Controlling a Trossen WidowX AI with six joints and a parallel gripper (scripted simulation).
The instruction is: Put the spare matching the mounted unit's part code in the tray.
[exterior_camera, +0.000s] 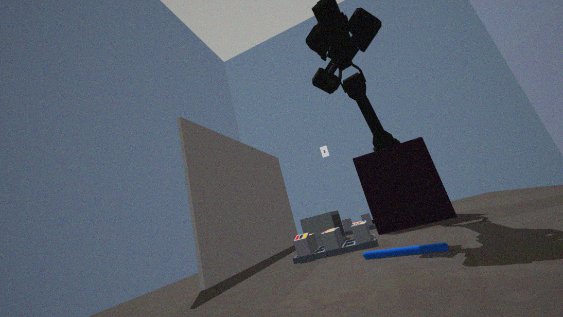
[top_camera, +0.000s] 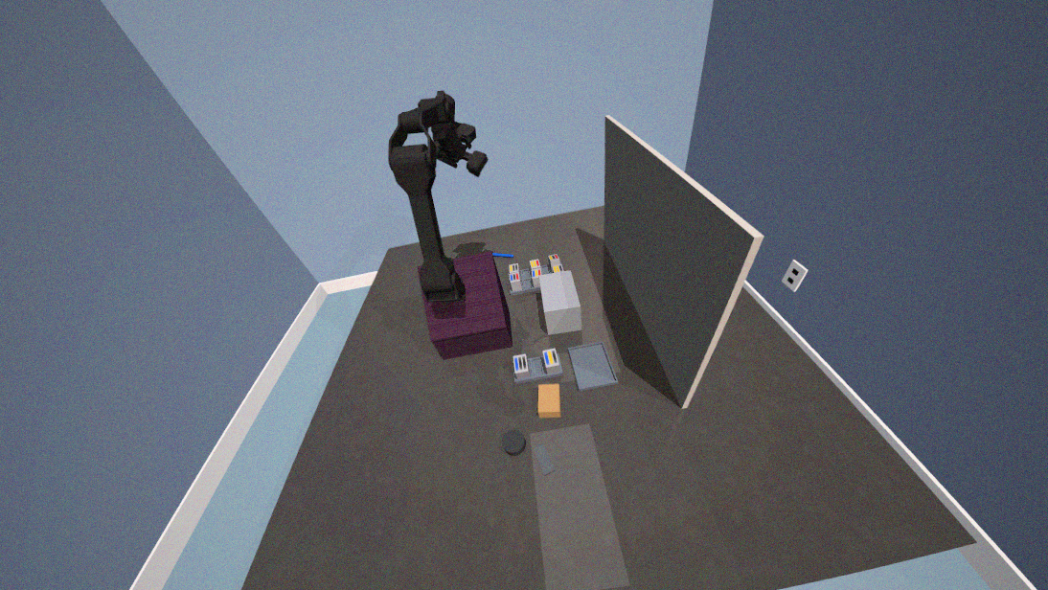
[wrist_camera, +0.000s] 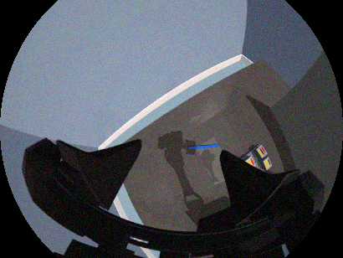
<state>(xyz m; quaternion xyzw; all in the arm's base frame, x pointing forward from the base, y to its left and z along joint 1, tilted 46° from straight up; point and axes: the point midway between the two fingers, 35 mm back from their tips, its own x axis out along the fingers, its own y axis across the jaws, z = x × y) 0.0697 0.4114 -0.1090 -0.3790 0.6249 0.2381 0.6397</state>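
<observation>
My gripper [top_camera: 475, 162] [exterior_camera: 327, 80] [wrist_camera: 181, 149] is open and empty. It hangs high in the air above the purple pedestal [top_camera: 472, 311] [exterior_camera: 401, 185] that carries the arm. The mounted unit [top_camera: 560, 300] [exterior_camera: 320, 222] is a pale grey box on the table; its back face does not show. Three spares with coloured stripe codes [top_camera: 515, 274] [top_camera: 535, 268] [top_camera: 554, 261] [exterior_camera: 303, 240] [exterior_camera: 331, 234] [exterior_camera: 360, 228] stand in a rack behind it; they also show in the wrist view [wrist_camera: 256, 157]. Two more spares [top_camera: 520, 364] [top_camera: 550, 358] stand in a front rack. The flat grey tray [top_camera: 592, 365] lies beside them.
A tall grey panel [top_camera: 667, 256] [exterior_camera: 232, 204] stands right of the unit and tray. A blue stick [top_camera: 503, 255] [exterior_camera: 405, 250] [wrist_camera: 202, 147] lies behind the back rack. An orange block [top_camera: 548, 399], a dark round puck [top_camera: 512, 441] and a grey strip [top_camera: 575, 498] lie nearer the front.
</observation>
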